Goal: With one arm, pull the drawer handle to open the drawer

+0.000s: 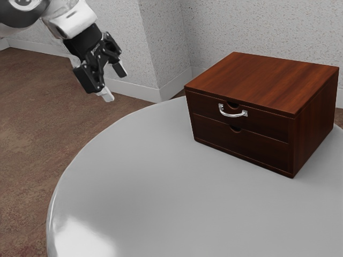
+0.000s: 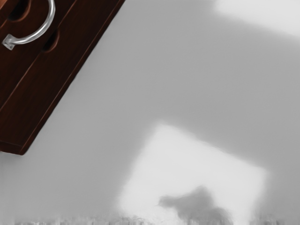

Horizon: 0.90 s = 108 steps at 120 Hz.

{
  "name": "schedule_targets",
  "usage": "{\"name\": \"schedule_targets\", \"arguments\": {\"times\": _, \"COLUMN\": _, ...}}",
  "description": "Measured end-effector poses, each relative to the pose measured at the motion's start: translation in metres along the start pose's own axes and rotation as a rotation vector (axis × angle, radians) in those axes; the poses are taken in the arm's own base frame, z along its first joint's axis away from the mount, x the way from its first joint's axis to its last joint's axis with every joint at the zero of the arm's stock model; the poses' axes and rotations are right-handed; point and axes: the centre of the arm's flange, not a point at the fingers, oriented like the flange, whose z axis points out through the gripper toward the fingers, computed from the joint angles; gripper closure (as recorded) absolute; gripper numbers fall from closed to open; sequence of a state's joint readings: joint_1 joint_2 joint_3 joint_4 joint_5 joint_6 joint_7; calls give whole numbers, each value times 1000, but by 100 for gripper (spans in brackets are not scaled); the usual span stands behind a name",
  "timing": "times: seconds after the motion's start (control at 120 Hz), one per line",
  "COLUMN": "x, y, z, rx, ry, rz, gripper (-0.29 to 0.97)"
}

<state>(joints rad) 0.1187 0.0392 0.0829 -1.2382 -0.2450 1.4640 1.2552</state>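
Grey table point(image 1: 161, 203), round and glossy, takes up the near part of the exterior view, its rim curving above a brown floor point(image 1: 32, 118). On its far side, toward the exterior view's right, stands a dark wooden box point(image 1: 262, 75) with two drawers stacked in its front. On the top drawer point(image 1: 265, 122) is a silver handle point(image 1: 232, 112), a curved bar fixed at both ends just below a small half-round notch. The bottom drawer point(image 1: 241, 143) has a notch of its own. Both fronts sit flush with the box, so the drawers are closed and whatever they hold is hidden.

High at the exterior view's upper left hangs the gripper point(image 1: 114, 84), well apart from the box and handle. Its claw is released: the two fingers point(image 1: 121, 69) stand spread with nothing between them, tilted down toward the table.

The wrist view adds the handle point(image 2: 35, 30) close up, a bright arc with one end finishing in a small square foot on the wood and a dark notch point(image 2: 51, 41) just beside it. A corner of the box point(image 2: 42, 89) slants across, its bottom edge resting on the table point(image 2: 187, 84). Beyond it the tabletop is plain grey, with a pale patch point(image 2: 187, 173) and a ragged dark shadow point(image 2: 197, 206) within it. The exterior view in turn gives the box's whole top, one side and the speckled wall point(image 1: 241, 27) behind.
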Motion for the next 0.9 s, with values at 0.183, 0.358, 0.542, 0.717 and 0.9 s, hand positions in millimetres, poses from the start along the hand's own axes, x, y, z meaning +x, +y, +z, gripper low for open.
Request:
{"name": "schedule_targets", "arguments": {"times": 0.183, "x": 55, "y": 11, "z": 26, "rx": 31, "ry": -118, "rz": 241, "gripper": 0}}
{"name": "schedule_targets", "arguments": {"times": 0.358, "x": 83, "y": 21, "z": 51, "rx": 31, "ry": -153, "rz": 344, "gripper": 0}}
{"name": "schedule_targets", "arguments": {"times": 0.542, "x": 52, "y": -5, "z": 69, "rx": 65, "ry": -173, "rz": 277, "gripper": 0}}
{"name": "schedule_targets", "arguments": {"times": 0.717, "x": 73, "y": -28, "z": 114, "rx": 95, "ry": -137, "rz": 260, "gripper": 0}}
{"name": "schedule_targets", "arguments": {"times": 0.9, "x": 90, "y": -59, "z": 152, "rx": 150, "ry": -91, "rz": 254, "gripper": 4}}
